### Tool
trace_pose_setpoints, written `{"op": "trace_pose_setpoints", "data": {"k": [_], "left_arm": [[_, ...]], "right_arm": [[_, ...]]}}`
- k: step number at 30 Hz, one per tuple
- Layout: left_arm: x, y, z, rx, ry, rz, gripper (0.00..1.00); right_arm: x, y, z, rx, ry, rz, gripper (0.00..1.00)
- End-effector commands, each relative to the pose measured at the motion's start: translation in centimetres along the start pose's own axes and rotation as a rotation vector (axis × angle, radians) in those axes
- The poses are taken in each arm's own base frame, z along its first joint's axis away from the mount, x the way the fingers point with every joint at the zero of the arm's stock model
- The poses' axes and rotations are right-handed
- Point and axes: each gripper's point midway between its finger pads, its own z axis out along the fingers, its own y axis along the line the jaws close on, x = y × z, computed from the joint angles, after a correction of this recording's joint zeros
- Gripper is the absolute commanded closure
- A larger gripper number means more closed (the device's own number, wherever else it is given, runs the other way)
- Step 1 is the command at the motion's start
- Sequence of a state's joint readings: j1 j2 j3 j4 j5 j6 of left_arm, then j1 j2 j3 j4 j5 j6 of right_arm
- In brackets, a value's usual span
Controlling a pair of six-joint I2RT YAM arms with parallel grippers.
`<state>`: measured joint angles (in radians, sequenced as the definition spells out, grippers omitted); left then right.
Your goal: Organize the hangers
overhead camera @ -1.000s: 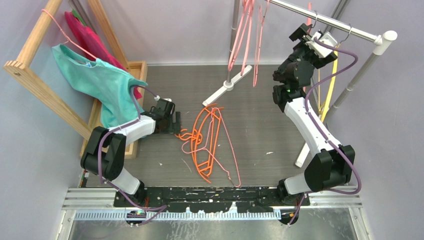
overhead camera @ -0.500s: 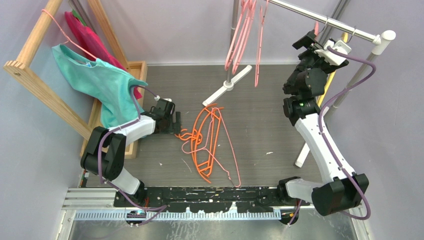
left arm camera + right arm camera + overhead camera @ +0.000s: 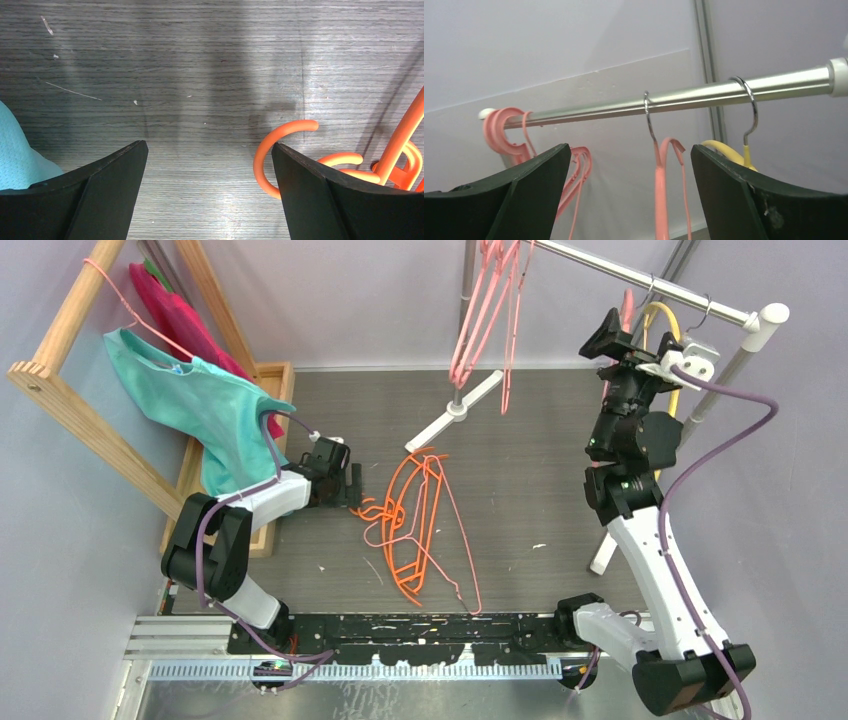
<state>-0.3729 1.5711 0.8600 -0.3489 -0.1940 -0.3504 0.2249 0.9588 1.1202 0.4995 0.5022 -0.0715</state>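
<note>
Several orange hangers point(image 3: 408, 525) and a thin pink hanger point(image 3: 458, 540) lie tangled on the floor. More pink hangers point(image 3: 485, 310) hang from the metal rail point(image 3: 640, 278), and one pink hanger point(image 3: 663, 170) and a yellow hanger point(image 3: 726, 149) hang by wire hooks near its right end. My right gripper point(image 3: 630, 147) is raised just below the rail, open and empty; the pink hanger shows beyond its gap. My left gripper point(image 3: 208, 145) rests low over the floor, open, with an orange hook point(image 3: 280, 155) beside its right finger.
At the left a wooden rack point(image 3: 70, 370) carries a teal cloth point(image 3: 200, 405) on a pink hanger and a red cloth point(image 3: 170, 305). The rail's white foot point(image 3: 455, 415) stands at the back centre. Its right post point(image 3: 700, 410) slants down beside my right arm.
My right arm has risen a little, its jaws still wide. The yellow hanger now hangs free on the rail. The left arm has not moved.
</note>
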Motion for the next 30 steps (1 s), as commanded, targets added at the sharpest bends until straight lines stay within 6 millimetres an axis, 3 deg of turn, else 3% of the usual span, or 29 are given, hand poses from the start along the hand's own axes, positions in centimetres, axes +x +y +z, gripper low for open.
{"op": "trace_pose_setpoints", "data": {"k": [1,8,13,18,21,24,30], "left_arm": [[-1.4,-0.7,-0.4,0.025,-0.040,0.002,0.02],[-1.4,-0.8,-0.4,0.031,-0.044,-0.001,0.02],[-1.6,-0.8,-0.6,0.032,-0.050,-0.003,0.02],[-1.7,-0.7,-0.6,0.027,-0.046,0.001,0.02],[-1.8,-0.7,-0.6,0.023,-0.047,0.000,0.02],[-1.7,-0.6,-0.6,0.021,-0.046,0.000,0.02],[-1.7,-0.8,-0.5,0.030,-0.044,-0.004,0.02]], "right_arm": [[-3.2,3.1,-1.2,-0.203,-0.069,0.057,0.04],[-2.5,9.6,-2.4,-0.556,0.035,0.075,0.07],[0.8,14.8,-4.6,-0.735,0.186,0.124,0.11],[4.2,22.2,-11.7,-0.867,0.314,0.052,0.11],[6.5,24.5,-16.3,-0.934,0.413,0.074,0.12],[9.8,25.2,-20.9,-0.989,0.546,0.066,0.15],[17.5,22.9,-30.1,-1.024,0.830,-0.076,0.18]]}}
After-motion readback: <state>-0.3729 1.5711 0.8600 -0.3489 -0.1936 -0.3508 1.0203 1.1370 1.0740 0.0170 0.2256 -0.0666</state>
